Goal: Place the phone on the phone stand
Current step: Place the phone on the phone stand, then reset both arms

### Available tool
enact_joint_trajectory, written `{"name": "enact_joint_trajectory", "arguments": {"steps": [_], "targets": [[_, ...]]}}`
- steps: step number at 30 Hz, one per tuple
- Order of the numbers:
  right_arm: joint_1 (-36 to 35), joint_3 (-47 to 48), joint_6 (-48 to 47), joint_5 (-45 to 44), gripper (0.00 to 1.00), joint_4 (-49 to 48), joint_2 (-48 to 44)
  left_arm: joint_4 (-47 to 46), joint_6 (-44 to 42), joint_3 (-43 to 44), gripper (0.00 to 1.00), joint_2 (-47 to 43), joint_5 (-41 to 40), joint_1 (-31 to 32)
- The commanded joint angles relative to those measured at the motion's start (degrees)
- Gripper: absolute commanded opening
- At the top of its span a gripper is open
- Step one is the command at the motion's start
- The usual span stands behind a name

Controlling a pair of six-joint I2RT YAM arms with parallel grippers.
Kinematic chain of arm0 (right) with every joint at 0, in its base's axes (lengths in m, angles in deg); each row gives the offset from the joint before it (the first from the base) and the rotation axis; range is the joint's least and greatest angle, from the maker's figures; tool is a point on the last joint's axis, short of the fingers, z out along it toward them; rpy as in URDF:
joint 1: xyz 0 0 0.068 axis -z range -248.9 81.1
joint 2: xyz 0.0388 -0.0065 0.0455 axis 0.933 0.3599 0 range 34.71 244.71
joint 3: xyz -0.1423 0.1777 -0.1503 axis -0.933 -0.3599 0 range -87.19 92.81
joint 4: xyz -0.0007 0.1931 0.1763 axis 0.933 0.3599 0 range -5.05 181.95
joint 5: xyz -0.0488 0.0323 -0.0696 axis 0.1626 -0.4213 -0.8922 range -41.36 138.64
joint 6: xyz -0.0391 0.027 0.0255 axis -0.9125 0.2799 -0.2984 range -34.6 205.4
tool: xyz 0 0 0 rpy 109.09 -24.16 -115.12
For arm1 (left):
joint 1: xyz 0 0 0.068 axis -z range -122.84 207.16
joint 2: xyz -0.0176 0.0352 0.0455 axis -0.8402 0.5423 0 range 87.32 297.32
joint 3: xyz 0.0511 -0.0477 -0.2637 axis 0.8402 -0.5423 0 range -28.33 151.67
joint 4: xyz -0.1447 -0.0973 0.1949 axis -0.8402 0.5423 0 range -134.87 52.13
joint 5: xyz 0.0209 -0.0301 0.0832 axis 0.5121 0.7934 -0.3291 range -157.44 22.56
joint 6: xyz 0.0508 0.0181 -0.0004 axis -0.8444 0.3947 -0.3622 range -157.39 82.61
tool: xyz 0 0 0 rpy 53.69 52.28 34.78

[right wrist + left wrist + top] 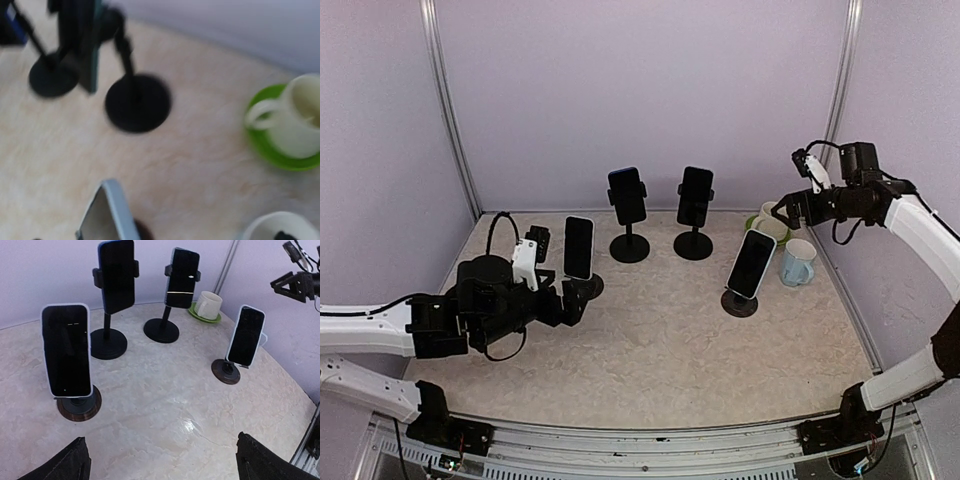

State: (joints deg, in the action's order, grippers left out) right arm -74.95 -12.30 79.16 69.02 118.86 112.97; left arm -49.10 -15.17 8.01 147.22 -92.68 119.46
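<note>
The left fingers (67, 462) stand wide apart and empty, high over the desk (660, 350) near a white-cased phone (578, 247) that sits upright on a low round stand (588, 288). Farther back, two tall stands (629, 246) each clamp a dark phone. Right of them the phone (752, 263) leans back on the phone stand (739, 304), a low round base on the desk, with nothing touching it. Just behind it a cream cup sits on a green saucer (753, 222), with a pale blue mug (797, 262) beside it. The right fingers (782, 212) hang above the cup, apart and empty, well clear of the phone.
</note>
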Motion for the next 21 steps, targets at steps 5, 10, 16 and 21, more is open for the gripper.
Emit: {"name": "enact_joint_trajectory", "arguments": {"steps": [5, 10, 16, 21], "targets": [[0.59, -5.86, 8.14, -14.69, 1.0, -5.44, -5.52, 8.09, -4.42, 6.29, 0.99, -4.78, -8.57, -8.53], [0.72, -10.43, 7.42, -18.92, 1.0, -8.44, -8.41, 9.49, -5.84, 8.64, 0.99, -5.95, -6.26, -18.11], [4.11, -16.02, 12.36, -19.84, 1.0, -12.22, -11.81, 7.78, -6.23, 8.41, 0.99, -6.28, -1.59, -29.75], [7.03, -21.36, 14.77, -22.82, 1.0, -14.0, -14.72, 8.17, -6.68, 7.68, 0.99, -6.35, -1.57, -36.71]]}}
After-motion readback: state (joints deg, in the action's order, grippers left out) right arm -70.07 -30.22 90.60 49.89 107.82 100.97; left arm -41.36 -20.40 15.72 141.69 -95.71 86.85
